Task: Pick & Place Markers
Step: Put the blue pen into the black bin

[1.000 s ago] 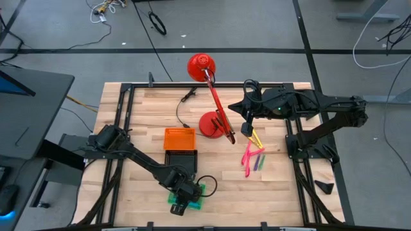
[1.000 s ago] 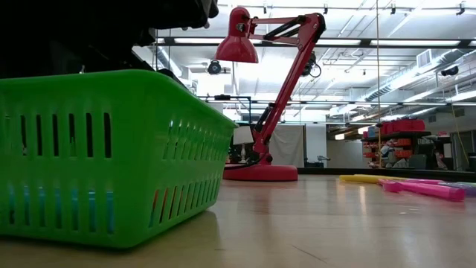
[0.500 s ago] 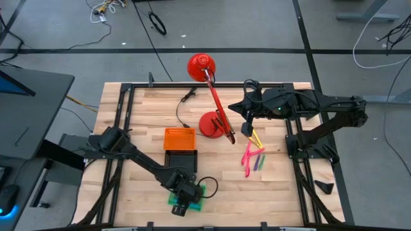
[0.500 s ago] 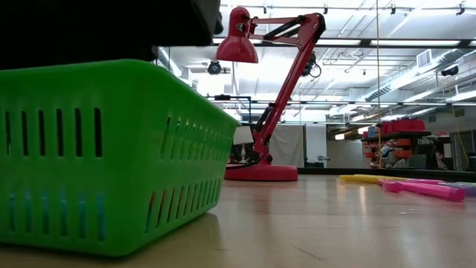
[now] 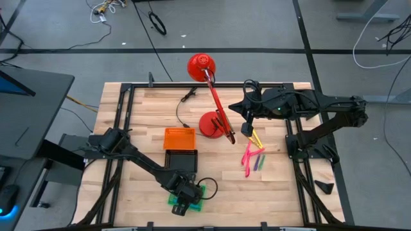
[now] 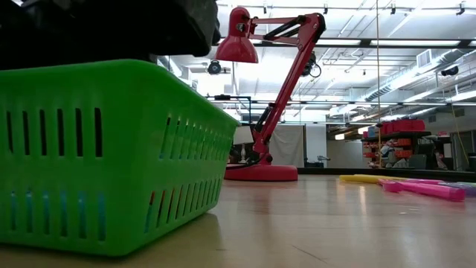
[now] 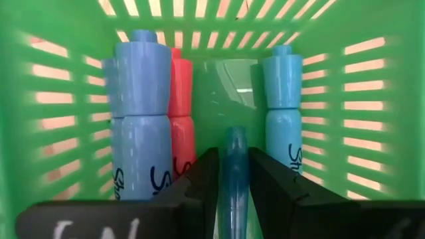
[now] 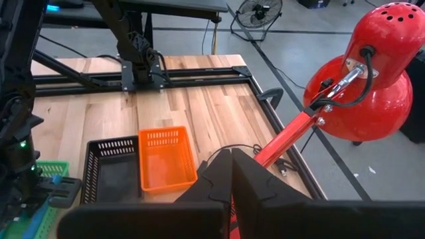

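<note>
Low in the frame, my left gripper (image 7: pixel 234 174) pinches a blue marker (image 7: pixel 234 166) inside the green basket (image 7: pixel 372 99); my right gripper (image 8: pixel 231 174), pressed together, waits upper right by the red lamp (image 5: pixel 209 96).

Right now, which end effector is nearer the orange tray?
Left. The left end effector is down in the green basket, just past the black tray that adjoins the orange tray. The right end effector hangs farther off, beyond the red lamp.
</note>
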